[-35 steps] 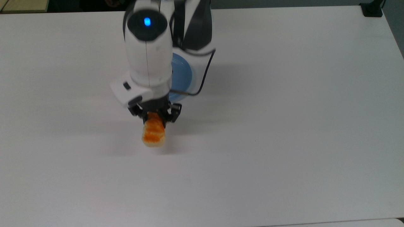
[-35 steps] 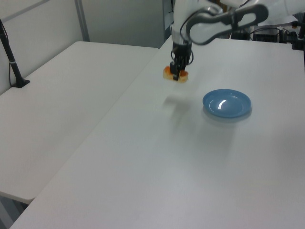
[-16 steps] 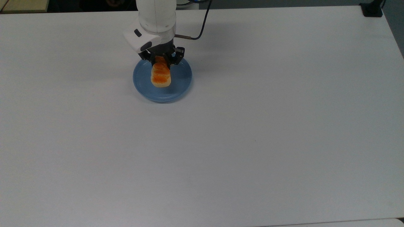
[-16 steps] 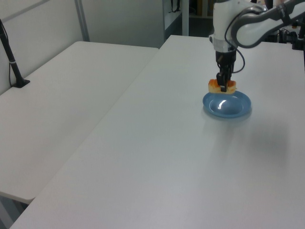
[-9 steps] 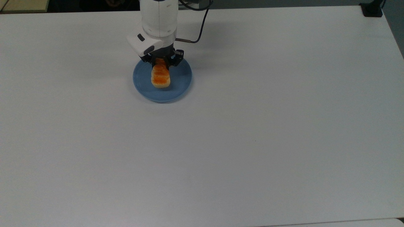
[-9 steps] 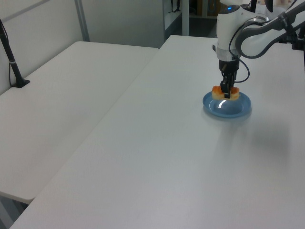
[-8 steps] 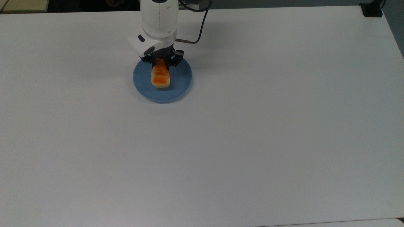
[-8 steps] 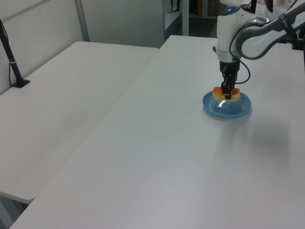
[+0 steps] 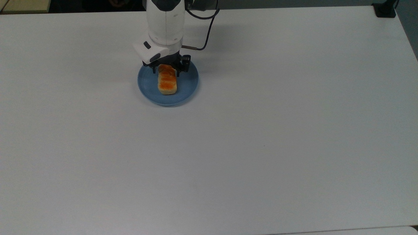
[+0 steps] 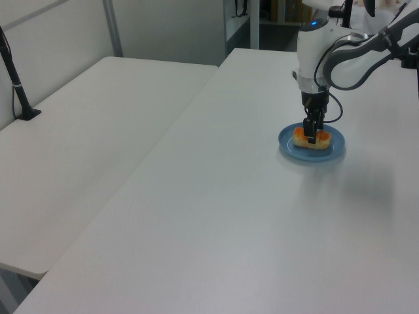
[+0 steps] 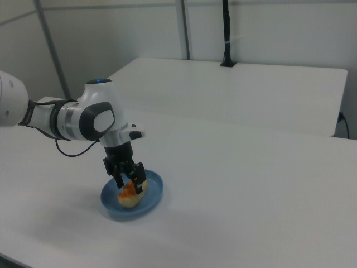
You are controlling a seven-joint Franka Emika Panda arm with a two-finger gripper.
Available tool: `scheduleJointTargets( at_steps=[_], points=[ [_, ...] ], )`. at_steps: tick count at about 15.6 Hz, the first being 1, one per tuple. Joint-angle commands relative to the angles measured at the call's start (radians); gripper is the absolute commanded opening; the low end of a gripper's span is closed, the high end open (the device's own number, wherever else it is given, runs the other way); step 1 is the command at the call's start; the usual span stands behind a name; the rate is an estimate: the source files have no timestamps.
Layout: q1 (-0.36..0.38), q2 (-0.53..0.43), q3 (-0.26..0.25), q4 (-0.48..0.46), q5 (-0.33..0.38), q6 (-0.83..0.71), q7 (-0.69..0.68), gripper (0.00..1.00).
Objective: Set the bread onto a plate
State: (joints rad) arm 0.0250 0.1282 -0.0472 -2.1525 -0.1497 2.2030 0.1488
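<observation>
Bread [image 9: 168, 83] lies lengthwise on the blue plate [image 9: 186, 89], humps up, resting on the plate floor in all three views. Plate sits near the far edge of the white bench [image 9: 261, 130] in the top view, toward the top view's left of centre. Bread fits inside the rim, slightly off-centre toward the arm side.

Pincer [image 9: 167, 69] straddles the far end of the bread, pointing straight down. In the top view the fingers [image 9: 178, 72] stand just clear of the loaf's sides, so the grip looks released; the left view and the right view do not settle it, so this is a reading, not a certainty.

Step in hand, as judged: release and retreat. To do it well: spread the fingers fully before any lift, then rise straight up, no sideways drift, so a finger does not drag the loaf or tip it onto the rim. Watch that the bread does not cling to a pad.

Plate holds the bread only. Nothing else on the bench.
</observation>
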Motion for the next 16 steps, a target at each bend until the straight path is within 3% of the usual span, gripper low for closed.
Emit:
scheduleJointTargets(
  at_steps=[1, 4, 5, 7, 10, 12, 14, 16],
  points=[
    [-0.007, -0.019, 0.004, -0.017, -0.028, 0.017, 0.037, 0.97],
    [-0.010, -0.071, 0.004, 0.003, -0.025, -0.032, 0.038, 1.00],
    [-0.019, -0.105, 0.004, 0.047, -0.015, -0.116, 0.038, 1.00],
    [-0.022, -0.136, -0.005, 0.168, 0.011, -0.253, 0.032, 1.00],
    [-0.051, -0.128, -0.008, 0.438, 0.134, -0.457, -0.004, 1.00],
    [-0.080, -0.130, -0.008, 0.575, 0.162, -0.560, -0.040, 1.00],
    [-0.082, -0.128, -0.008, 0.646, 0.160, -0.609, -0.075, 1.00],
    [-0.080, -0.125, -0.008, 0.652, 0.151, -0.609, -0.078, 1.00]
  ],
)
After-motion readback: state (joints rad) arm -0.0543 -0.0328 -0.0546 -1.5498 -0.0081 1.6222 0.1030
